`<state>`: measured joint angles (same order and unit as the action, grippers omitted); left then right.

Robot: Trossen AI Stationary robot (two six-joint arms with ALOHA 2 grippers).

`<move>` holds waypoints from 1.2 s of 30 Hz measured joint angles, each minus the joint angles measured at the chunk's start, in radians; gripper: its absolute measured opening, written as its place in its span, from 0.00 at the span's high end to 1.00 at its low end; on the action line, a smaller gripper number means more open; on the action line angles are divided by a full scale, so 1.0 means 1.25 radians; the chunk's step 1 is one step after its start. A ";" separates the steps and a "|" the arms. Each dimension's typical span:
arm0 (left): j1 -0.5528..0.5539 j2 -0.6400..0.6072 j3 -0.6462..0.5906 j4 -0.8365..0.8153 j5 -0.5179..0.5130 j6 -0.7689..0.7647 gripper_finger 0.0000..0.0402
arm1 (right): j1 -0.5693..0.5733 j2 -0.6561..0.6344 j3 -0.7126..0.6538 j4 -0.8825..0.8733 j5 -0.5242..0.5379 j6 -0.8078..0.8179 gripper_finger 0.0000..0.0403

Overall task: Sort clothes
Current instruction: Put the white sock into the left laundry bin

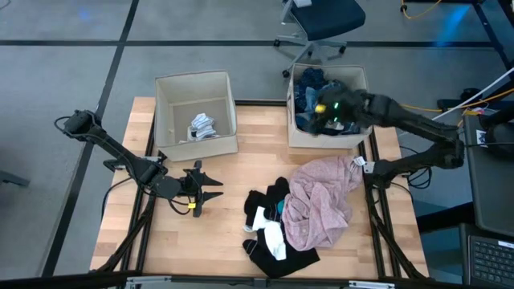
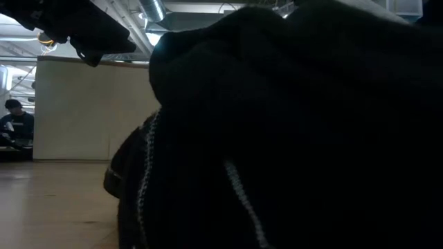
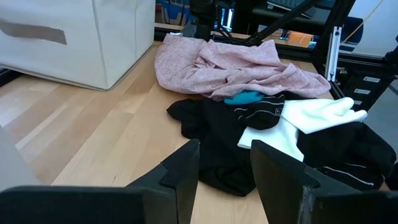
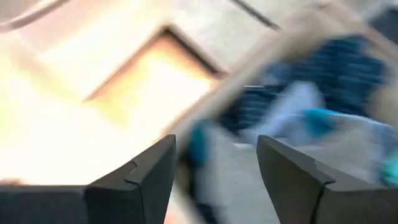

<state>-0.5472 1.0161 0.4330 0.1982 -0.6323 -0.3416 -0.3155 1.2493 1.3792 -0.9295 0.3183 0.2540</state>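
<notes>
On the wooden table (image 1: 233,172), toward its right side, lies the heap of clothes I am sorting: a pale pink garment (image 1: 325,197) spread widest, with black pieces (image 1: 277,255) on the side of it nearer the table's front edge and touching it, a white piece (image 1: 271,234) lying over the black, and a small teal scrap (image 3: 244,98) tucked between the pink and the black. Beyond the pink garment, at the back of the table, stands the right-hand beige box (image 1: 361,88), already holding blue and navy clothes (image 1: 309,90). Level with it, well to the left of the heap, stands the other beige box (image 1: 181,100), with small white and grey socks (image 1: 203,127) lying on its floor. My right gripper (image 4: 214,165) hangs over the right-hand box, just above the blue clothes; its fingers stand apart with nothing between them, though that view is blurred. My left gripper (image 1: 210,189) waits low over bare wood, left of the heap and in front of the sock box, pointing at the black pieces, jaws parted and empty. From table height, a dark garment (image 2: 297,124) fills nearly the whole view, and a person (image 2: 15,124) sits far off in the room behind.
</notes>
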 joint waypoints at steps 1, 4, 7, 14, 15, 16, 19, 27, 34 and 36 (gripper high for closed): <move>0.000 0.000 0.000 0.000 0.000 0.000 0.66 | 0.037 0.009 0.000 0.003 0.000 0.000 0.44; 0.000 0.000 0.000 0.000 0.000 0.000 0.66 | 0.139 0.036 0.000 0.026 0.002 -0.001 0.44; 0.000 0.000 0.000 0.000 0.000 0.000 0.66 | 0.222 0.071 0.000 0.055 0.001 -0.005 0.44; 0.000 0.000 0.000 0.000 0.000 0.000 0.66 | 0.333 0.174 0.000 0.122 0.031 -0.029 0.44; 0.000 0.000 0.000 0.000 0.000 0.000 0.66 | 0.343 0.192 0.000 0.134 0.026 -0.023 0.44; 0.000 0.000 0.000 0.000 0.000 0.000 0.66 | 0.352 0.210 0.000 0.150 0.018 -0.021 0.44; 0.000 0.000 0.000 0.000 0.000 0.000 0.66 | 0.381 0.259 0.000 0.191 -0.060 -0.044 0.44; 0.000 0.000 0.000 -0.003 0.000 0.001 0.66 | 0.481 0.387 0.000 0.295 -0.302 -0.126 0.44; 0.000 0.000 0.000 -0.002 0.000 0.003 0.66 | 0.558 0.473 -0.001 0.317 -0.355 -0.126 0.44; 0.000 0.000 0.000 -0.003 0.000 0.001 0.66 | 0.574 0.488 -0.001 0.324 -0.354 -0.126 0.44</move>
<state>-0.5472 1.0161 0.4328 0.1949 -0.6323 -0.3400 0.4017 1.8598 1.3785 -0.5242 -0.1248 0.0959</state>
